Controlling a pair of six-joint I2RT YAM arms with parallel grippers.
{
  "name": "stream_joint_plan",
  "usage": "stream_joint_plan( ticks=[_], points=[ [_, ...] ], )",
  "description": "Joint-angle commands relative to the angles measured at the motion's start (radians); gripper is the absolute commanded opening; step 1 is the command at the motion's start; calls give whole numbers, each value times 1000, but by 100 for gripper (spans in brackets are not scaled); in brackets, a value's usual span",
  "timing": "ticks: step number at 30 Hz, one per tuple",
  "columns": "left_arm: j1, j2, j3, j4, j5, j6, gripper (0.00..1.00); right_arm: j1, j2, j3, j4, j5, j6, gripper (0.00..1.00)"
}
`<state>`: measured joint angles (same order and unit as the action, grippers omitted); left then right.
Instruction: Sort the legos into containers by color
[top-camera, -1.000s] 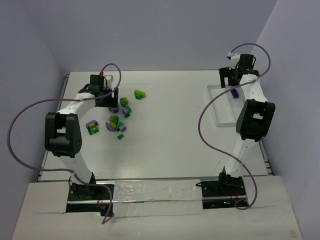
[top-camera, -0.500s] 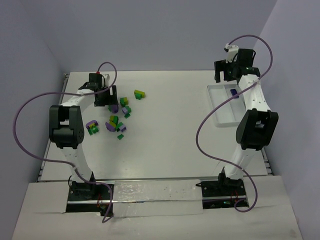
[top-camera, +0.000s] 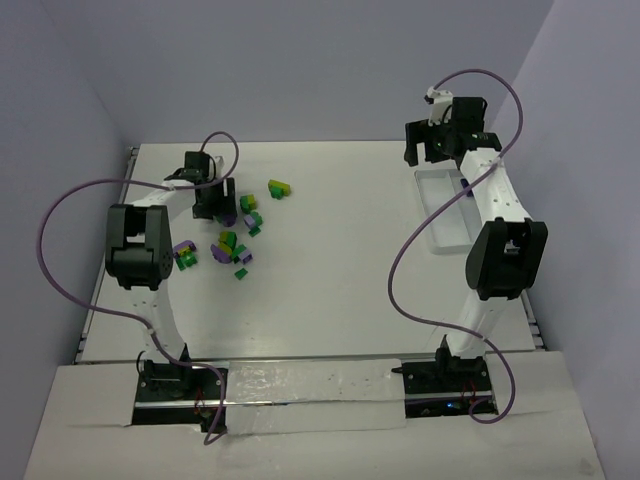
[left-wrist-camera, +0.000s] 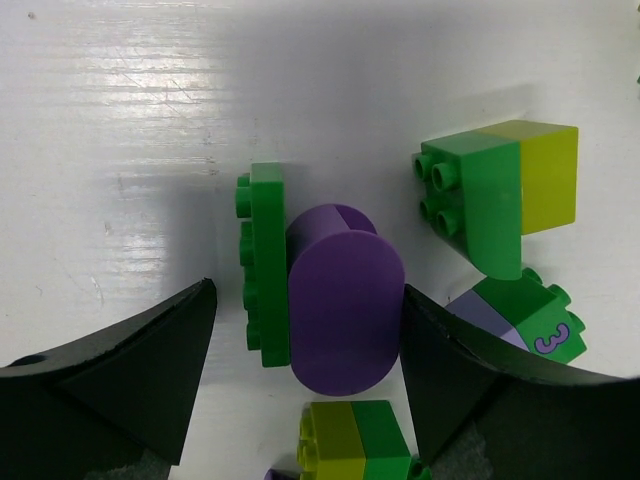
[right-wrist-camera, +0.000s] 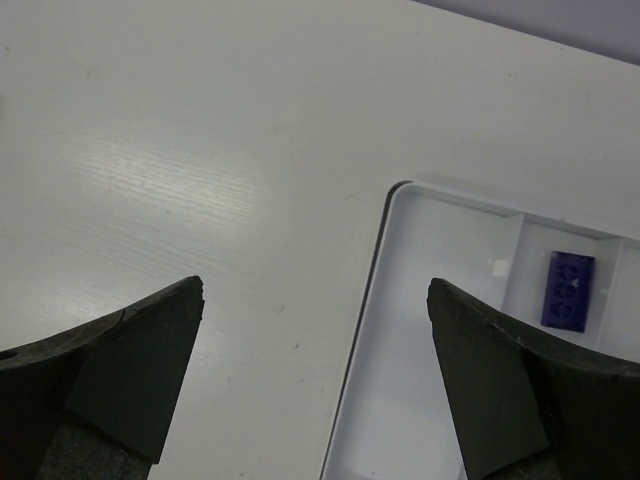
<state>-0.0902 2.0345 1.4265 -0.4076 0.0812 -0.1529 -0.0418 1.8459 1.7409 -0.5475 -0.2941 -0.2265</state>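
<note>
Legos, small green, yellow-green and purple plastic bricks (top-camera: 235, 235): clustered at left.
Left gripper (left-wrist-camera: 307, 292) released, straddling purple-green piece (left-wrist-camera: 340, 310), 3 bricks crowding; right gripper (right-wrist-camera: 315, 288) released over shallow white plastic tray (right-wrist-camera: 430, 400).

Glossy plastic legos (left-wrist-camera: 345, 300) on a smooth, shiny table (left-wrist-camera: 110, 120)

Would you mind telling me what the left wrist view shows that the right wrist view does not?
Only the left wrist view: a rounded purple plastic brick against a green plate, within the open left hand, with green-and-yellow bricks nearby. Only the right wrist view: a white plastic tray holding a small dark purple brick, below the open right hand. Both: the white tabletop.
</note>
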Motion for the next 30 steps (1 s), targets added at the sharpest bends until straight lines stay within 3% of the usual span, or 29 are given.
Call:
stream_joint_plan(
  ticks=[1,8,12,13,21,26,30],
  points=[
    [-15,11,36,39,-35,7,76,31,-63,34,0,-31,44,100],
    [-23,-11,10,66,-56,31,49,95,-83,-6,17,-108,139,100],
    [-23,-82,-7,58,-6,42,35,103,-168,-201,211,-249,346,100],
    [-23,-107,-8,59,-5,44,35,110,-185,-204,213,-283,376,100],
    [-58,-477,-106,59,395,64,30,224,-223,-258,310,-447,554,100],
    [-185,-626,-184,77,424,90,27,271,-262,-326,417,-525,725,100],
    [-245,-645,-189,85,425,61,27,339,-285,-342,460,-544,771,100]
  ],
)
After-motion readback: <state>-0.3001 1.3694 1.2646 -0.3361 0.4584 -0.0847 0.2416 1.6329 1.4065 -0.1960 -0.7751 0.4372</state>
